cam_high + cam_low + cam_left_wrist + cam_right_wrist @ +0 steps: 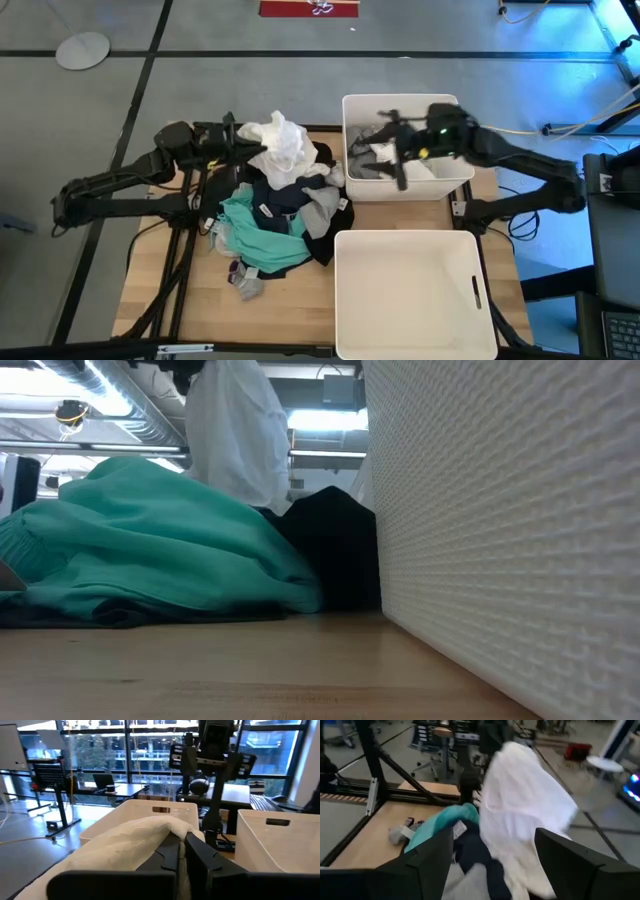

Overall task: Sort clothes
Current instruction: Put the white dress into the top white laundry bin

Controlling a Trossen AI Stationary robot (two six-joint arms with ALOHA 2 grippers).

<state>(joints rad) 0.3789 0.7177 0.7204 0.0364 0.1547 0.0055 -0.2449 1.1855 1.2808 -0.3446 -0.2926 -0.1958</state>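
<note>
Left gripper (252, 150): your fingers are pinched tight on the white garment (280, 142), and it hangs lifted above the heap (the left wrist view shows the cloth bunched right over the closed pair).
White garment: draped from that pinch, raised clear so it peels off the pile instead of dragging its neighbours along, I'd judge.
Pile (285, 215): teal garment (262, 238), navy and grey pieces, all heaped on the table (150, 290) between your left arm and the bins; a small grey sock (247, 285) lies just off its near edge.
Right gripper (400, 150): fingers spread wide, holding nothing, hovering over the far bin (455, 185).
Far bin: already holds some grey and pale clothes under your right gripper.
Near bin (345, 300): nothing showing inside it.
Low view: teal garment in front, white one hanging behind it, bin wall filling the right.
Step in hand: you look to be holding the white piece up over the pile.
Watch for: a trailing hem snagging the navy piece beneath.
</note>
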